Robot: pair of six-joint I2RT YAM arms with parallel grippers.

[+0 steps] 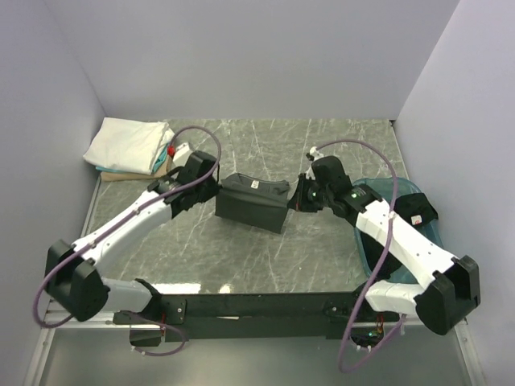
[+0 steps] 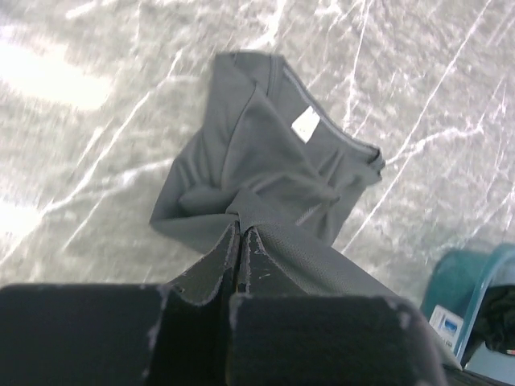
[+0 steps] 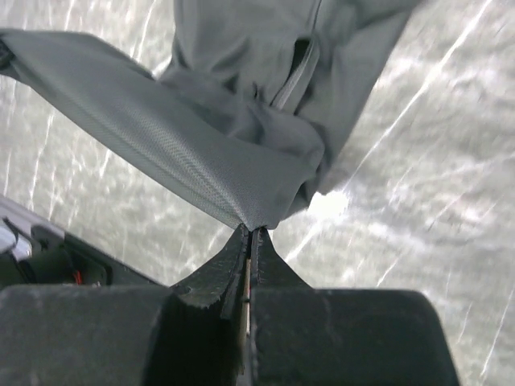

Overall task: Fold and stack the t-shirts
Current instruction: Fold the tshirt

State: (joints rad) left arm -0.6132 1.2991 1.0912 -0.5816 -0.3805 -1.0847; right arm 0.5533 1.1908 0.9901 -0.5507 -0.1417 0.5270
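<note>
A dark charcoal-grey t-shirt [image 1: 251, 202] with a small white neck label hangs bunched between my two arms above the middle of the marbled table. My left gripper [image 1: 216, 191] is shut on its left edge; in the left wrist view the cloth [image 2: 265, 161] runs out from between the closed fingertips of the left gripper [image 2: 241, 229]. My right gripper [image 1: 294, 201] is shut on the right edge, and the fabric [image 3: 201, 153] stretches taut from the pinch of that right gripper [image 3: 252, 232]. A folded white t-shirt [image 1: 125, 145] lies on a teal one at the far left corner.
A teal plastic bin [image 1: 402, 217] holding dark clothing stands at the right, partly under my right arm, and shows as the bin [image 2: 475, 297] in the left wrist view. Walls close the table on three sides. The small red and white piece beside the stack is part of my left arm.
</note>
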